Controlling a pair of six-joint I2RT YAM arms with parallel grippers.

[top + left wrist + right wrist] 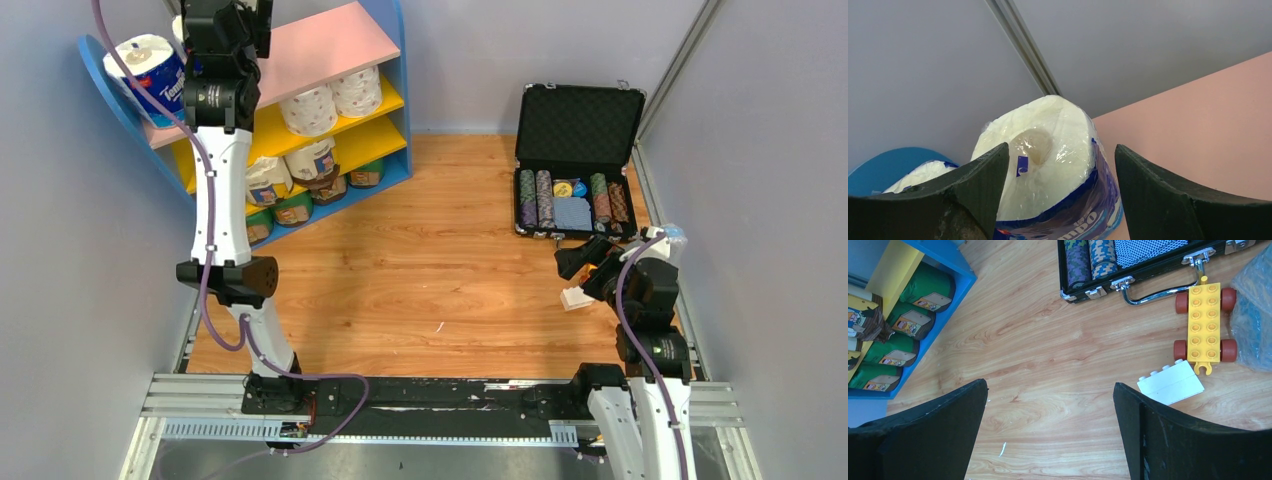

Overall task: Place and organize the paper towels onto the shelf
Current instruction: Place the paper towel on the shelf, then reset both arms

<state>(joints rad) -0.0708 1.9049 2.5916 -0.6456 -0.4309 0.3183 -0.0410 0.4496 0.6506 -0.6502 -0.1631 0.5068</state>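
Observation:
The shelf (pixel 320 45) stands at the far left, its pink top board also in the left wrist view (pixel 1198 125). My left gripper (pixel 222 20) is up over that top board, open, its jaws (pixel 1062 147) wide either side of a blue-white wrapped paper towel roll (pixel 1048 150) standing there; a gap shows at the right finger. A second such roll (pixel 150 68) stands at the left end. Bare white rolls (pixel 310 108), cream rolls (pixel 312 158) and green rolls (pixel 293 210) fill the lower tiers. My right gripper (pixel 580 262) is open and empty above the floor (pixel 1049 385).
An open black case (pixel 580 120) with poker chip stacks lies at the far right. A yellow toy brick chassis (pixel 1204 322), a white brick (pixel 1170 383) and a plastic bag (pixel 1253 315) lie by my right gripper. Grey walls close in both sides.

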